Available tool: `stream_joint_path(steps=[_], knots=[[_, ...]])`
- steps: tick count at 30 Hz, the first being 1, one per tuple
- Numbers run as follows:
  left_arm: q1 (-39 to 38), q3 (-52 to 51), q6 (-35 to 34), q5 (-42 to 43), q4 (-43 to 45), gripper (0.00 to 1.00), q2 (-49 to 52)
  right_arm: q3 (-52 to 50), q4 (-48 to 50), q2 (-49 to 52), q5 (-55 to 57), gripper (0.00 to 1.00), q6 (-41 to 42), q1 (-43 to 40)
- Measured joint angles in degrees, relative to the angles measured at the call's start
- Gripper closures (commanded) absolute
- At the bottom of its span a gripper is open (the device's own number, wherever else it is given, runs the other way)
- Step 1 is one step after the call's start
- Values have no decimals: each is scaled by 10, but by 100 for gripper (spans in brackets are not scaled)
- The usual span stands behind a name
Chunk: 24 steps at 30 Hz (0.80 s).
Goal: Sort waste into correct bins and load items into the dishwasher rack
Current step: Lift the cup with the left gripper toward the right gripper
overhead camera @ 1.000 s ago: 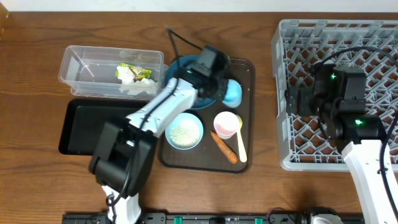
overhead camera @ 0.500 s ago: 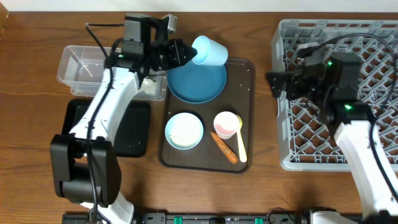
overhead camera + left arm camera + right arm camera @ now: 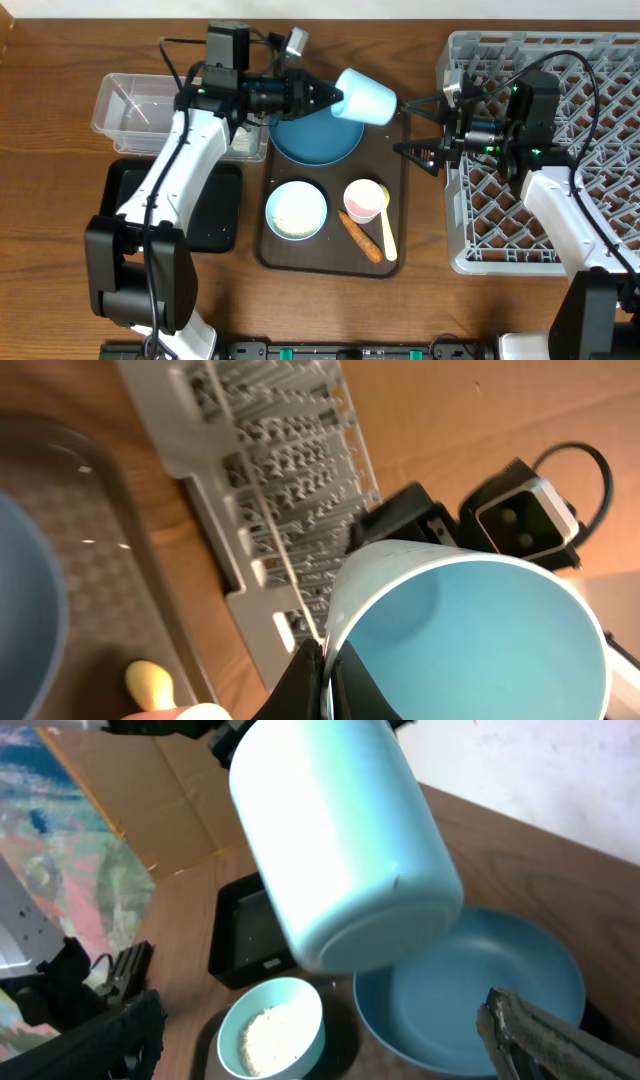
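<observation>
My left gripper [image 3: 338, 97] is shut on the rim of the small light blue cup [image 3: 366, 96] and holds it on its side in the air above the far right edge of the dark blue bowl [image 3: 312, 138]. The left wrist view shows the jaws [image 3: 325, 672] pinching the cup's wall [image 3: 470, 630]. My right gripper [image 3: 416, 125] is open, pointing left from the dishwasher rack [image 3: 600, 60], just right of the cup. In the right wrist view the cup's base [image 3: 345, 850] hangs above and between the spread fingers [image 3: 320, 1020].
The brown tray [image 3: 402, 262] holds the small bowl with rice [image 3: 296, 210], the pink cup [image 3: 365, 198], the carrot piece [image 3: 358, 236] and the yellow spoon [image 3: 389, 238]. The clear tub [image 3: 140, 105] and the black tray [image 3: 125, 205] lie at the left.
My left gripper has lifted the light blue cup higher. My right gripper has reached left past the rack's edge, and its fingers are now spread.
</observation>
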Motion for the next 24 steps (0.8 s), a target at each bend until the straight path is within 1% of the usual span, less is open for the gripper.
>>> stream_joint_path(steps=[7, 14, 20, 24], knots=[[-23, 0, -1, 42, 12, 94, 0, 0, 42, 1, -2, 1, -7, 0], [-37, 0, -4, 51, 16, 94, 0, 0, 107, 1, 0, 1, -9, 0], [-52, 0, -35, 56, 61, 94, 0, 0, 129, 1, 0, 5, -9, 12], [-60, 0, -50, 56, 66, 94, 0, 0, 152, 1, -3, 6, -9, 19]])
